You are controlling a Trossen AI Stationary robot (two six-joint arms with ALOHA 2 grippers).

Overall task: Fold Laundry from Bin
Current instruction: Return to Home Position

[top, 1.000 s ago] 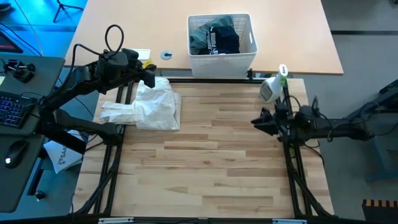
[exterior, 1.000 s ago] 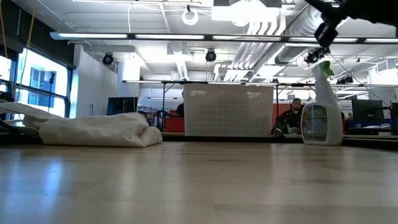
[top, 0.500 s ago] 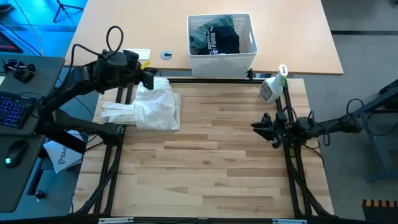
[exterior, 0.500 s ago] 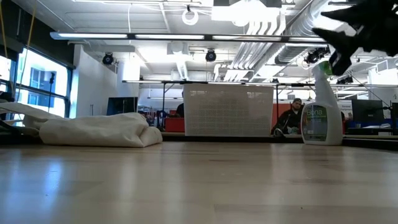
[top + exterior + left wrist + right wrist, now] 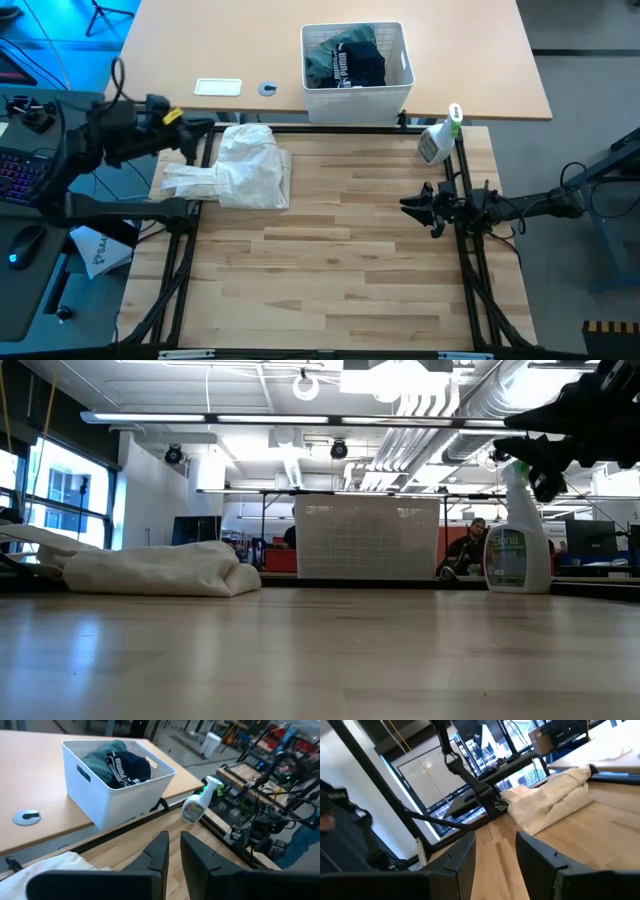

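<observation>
The left pincer (image 5: 205, 124) hangs at the far left corner of the wooden surface (image 5: 340, 270), by its edge. Its fingers (image 5: 159, 851) are nearly together, with a narrow slit between them and nothing in it. The right pincer (image 5: 412, 208) hovers over the right side of that surface, just inside the dark frame rail, with its fingers (image 5: 462, 857) spread and empty. Between the two, the middle and near planks lie open.

A crumpled white cloth (image 5: 248, 170) lies at the far left, just beside the left pincer and well apart from the right one. A spray bottle (image 5: 434, 142) stands at the far right corner, near the right pincer. The bin (image 5: 404, 48) stands beyond the far edge on a tan surface (image 5: 200, 40), well apart from both pincers, with dark laundry (image 5: 345, 58) inside.

The high and left wrist views look into the bin, and the wrist view shows white lettering on a black piece. The low view shows only the bin's lattice side, and the right pincer raised clear of the planks.
</observation>
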